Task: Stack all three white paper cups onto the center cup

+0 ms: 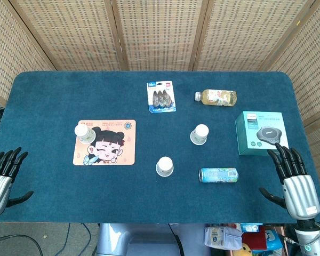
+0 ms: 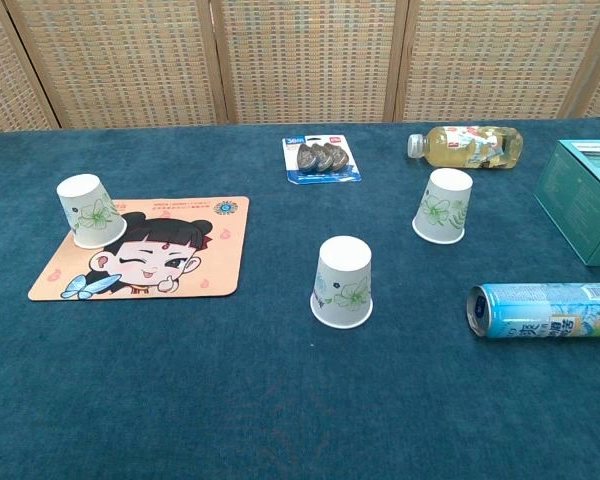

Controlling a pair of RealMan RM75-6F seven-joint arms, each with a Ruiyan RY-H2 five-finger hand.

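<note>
Head view takes in the whole blue table [image 1: 53,90] and both hands: the left hand [image 1: 1,178] at the near left edge and the right hand [image 1: 294,181] at the near right edge, each with fingers spread and holding nothing. Three white paper cups stand upside down, apart from one another: the left cup [image 1: 82,133] on the cartoon mat [image 1: 104,142], the center cup [image 1: 165,166] on bare cloth, the right cup [image 1: 200,134] beyond it.

Chest view shows neither hand. It shows the cups' sides instead: left cup [image 2: 90,210], center cup [image 2: 343,282] and right cup [image 2: 443,205], rims down, long axes roughly upright. A blue can [image 2: 544,310] lies on its side just right of the center cup.
</note>
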